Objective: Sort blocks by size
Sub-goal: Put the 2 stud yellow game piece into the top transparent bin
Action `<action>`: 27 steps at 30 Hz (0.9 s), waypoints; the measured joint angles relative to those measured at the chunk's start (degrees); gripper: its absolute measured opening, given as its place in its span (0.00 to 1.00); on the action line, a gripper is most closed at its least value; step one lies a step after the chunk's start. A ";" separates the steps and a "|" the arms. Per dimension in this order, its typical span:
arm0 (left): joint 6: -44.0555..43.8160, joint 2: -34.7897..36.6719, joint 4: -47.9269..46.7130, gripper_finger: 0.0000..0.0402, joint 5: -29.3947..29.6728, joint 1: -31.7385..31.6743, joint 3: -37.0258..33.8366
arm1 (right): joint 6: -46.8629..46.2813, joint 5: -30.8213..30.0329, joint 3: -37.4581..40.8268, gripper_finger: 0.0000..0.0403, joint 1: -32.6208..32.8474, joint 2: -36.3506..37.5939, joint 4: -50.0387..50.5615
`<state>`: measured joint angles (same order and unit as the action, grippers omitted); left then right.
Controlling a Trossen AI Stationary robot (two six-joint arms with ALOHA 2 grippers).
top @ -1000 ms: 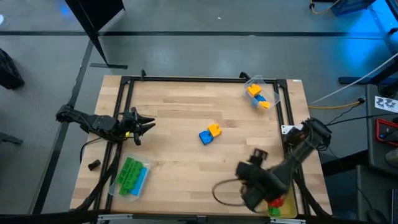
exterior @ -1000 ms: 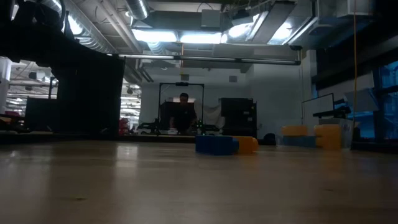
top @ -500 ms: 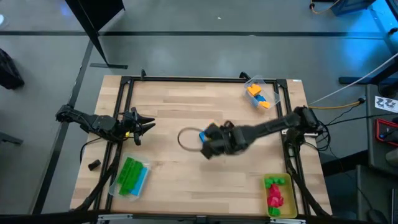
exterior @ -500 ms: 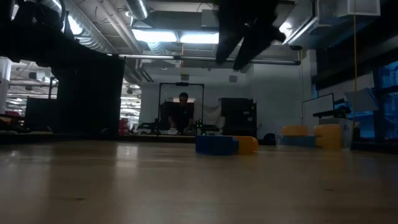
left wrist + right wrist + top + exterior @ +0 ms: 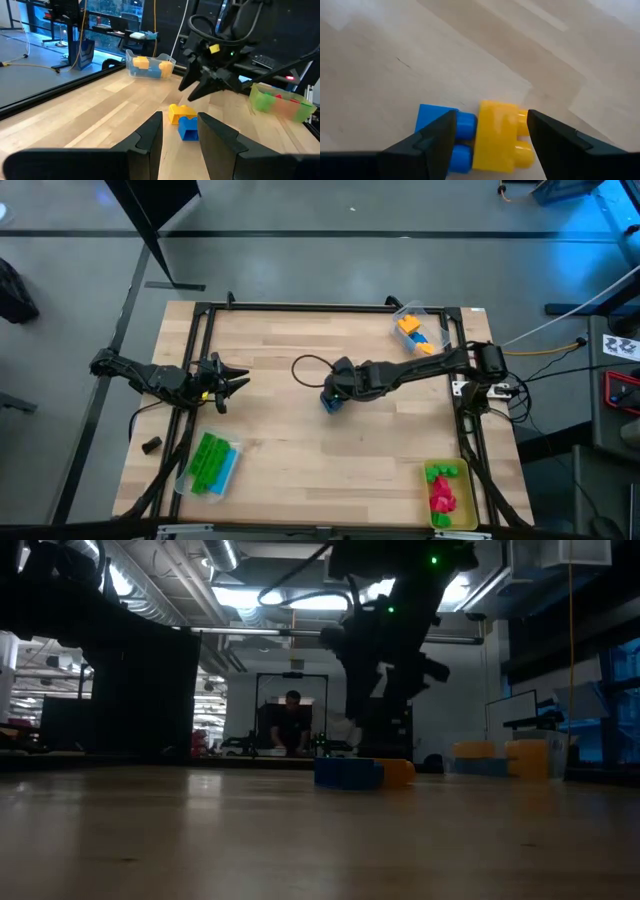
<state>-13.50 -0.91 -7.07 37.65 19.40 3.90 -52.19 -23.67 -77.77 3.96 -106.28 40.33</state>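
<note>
Two loose blocks lie touching near the middle of the table [image 5: 270,440]: a blue block [image 5: 442,135] and a yellow block [image 5: 497,135], both short studded bricks with round studs on one side. In the left wrist view the yellow one lies behind the blue one. The right gripper [image 5: 490,135] hangs directly over this pair with its fingers spread wide, one over the blue brick and one just beyond the yellow one; it holds nothing. In the high view the right arm reaches from the table's right edge toward the centre.

Remaining blocks are sorted into containers. A clear tray [image 5: 418,330] at the far right corner holds yellow-orange and blue bricks. A second clear tray [image 5: 212,463] near the left front holds green bricks with some blue. A yellow-green tray [image 5: 447,495] at the right front corner holds red and green pieces.

The left gripper [image 5: 232,383] rests above the table's left edge, fingers partly apart, empty.

No brand names or legible writing can be made out.

The table is light wooden planking inside a black metal frame. Beyond it the low view shows a dim workshop with ceiling strip lights, exposed ducts, and a person [image 5: 292,725] seated at a far desk.
</note>
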 joint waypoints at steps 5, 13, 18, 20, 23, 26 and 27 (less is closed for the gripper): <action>0.02 0.01 0.00 0.27 0.01 0.00 0.00 | -0.26 -1.61 1.81 0.61 0.29 0.00 -2.85; 0.02 0.00 0.00 0.27 0.00 0.00 0.00 | -1.83 -2.77 1.87 0.61 2.11 -0.81 -2.96; 0.02 0.02 0.00 0.27 0.02 0.00 0.02 | -1.95 -2.80 1.89 0.61 3.05 -2.94 -1.81; 0.02 -0.02 0.02 0.27 0.00 0.00 0.00 | -2.35 -2.86 1.89 0.61 3.34 -3.62 -1.75; 0.02 0.01 0.00 0.27 -0.02 0.00 0.00 | -3.54 -3.42 1.89 0.61 3.67 -4.52 -0.53; 0.01 0.03 -0.04 0.27 0.03 0.00 0.00 | -4.71 -3.90 1.89 0.61 3.99 -5.42 1.12; 0.00 -0.02 -0.02 0.27 -0.02 0.00 0.02 | -4.92 -4.01 1.87 0.61 4.02 -5.62 1.25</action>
<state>-13.50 -0.93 -7.09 37.63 19.40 3.92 -57.11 -27.68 -75.90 7.97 -111.90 41.58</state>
